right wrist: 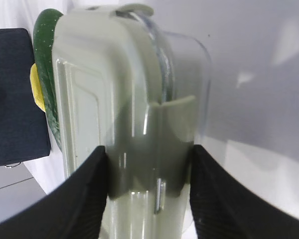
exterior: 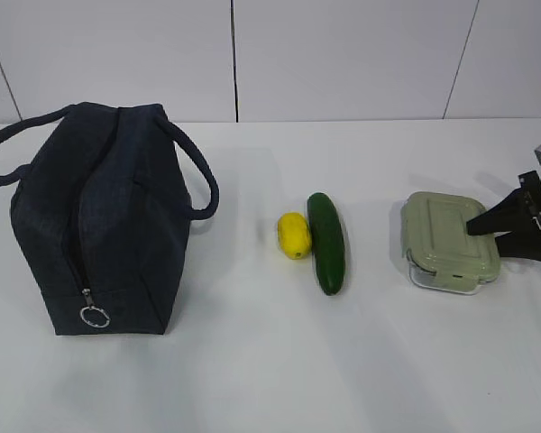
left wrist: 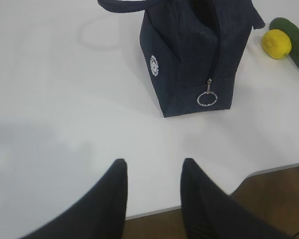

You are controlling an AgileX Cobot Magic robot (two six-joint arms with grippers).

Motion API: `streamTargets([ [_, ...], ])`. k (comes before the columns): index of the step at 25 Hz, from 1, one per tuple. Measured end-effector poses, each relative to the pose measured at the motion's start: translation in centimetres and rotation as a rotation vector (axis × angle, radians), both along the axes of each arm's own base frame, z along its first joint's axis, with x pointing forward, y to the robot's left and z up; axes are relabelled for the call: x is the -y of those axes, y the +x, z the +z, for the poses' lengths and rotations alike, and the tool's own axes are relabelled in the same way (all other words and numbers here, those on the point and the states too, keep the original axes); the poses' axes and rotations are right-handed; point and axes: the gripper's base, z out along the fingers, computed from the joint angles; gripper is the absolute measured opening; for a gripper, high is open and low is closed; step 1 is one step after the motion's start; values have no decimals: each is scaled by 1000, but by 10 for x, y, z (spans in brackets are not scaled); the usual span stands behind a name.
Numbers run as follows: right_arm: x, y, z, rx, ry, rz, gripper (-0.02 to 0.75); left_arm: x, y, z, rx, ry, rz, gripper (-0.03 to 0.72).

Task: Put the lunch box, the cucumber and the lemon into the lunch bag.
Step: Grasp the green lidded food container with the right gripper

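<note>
right wrist view: lunch box (right wrist: 114, 99) wedged between right gripper (right wrist: 148, 191) fingers, pads seemingly clamped against its end

A: Lunch bag (exterior: 108, 225)?
B: Dark navy woven cloth, matt; metal ring pull (left wrist: 207, 99), shiny.
A: Lunch box (right wrist: 134, 124), between the right gripper's fingers?
B: Clear glossy glass, pale green smooth plastic lid.
A: Cucumber (exterior: 326, 242), lemon (exterior: 294, 234)?
B: Glossy smooth; faintly dimpled.

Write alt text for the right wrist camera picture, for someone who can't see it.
Close-up of the right gripper, its two black fingers closed on the end of the lunch box, a clear glass container with a pale green lid. Behind it lie the cucumber and the lemon, with the dark lunch bag at left.
</note>
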Motion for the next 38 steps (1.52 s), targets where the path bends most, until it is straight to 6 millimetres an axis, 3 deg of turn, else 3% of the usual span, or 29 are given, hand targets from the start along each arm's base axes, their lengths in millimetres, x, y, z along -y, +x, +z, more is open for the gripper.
streamTargets([
  [25,2,-1,9,-42,-38,-38,356,0,0,0,0,0,0,239],
  [28,2,-1,11,-37,-45,-39,289,0,0,0,0,0,0,239],
  [38,2,-1,12,-37,-43,-44,264,0,0,0,0,0,0,239],
])
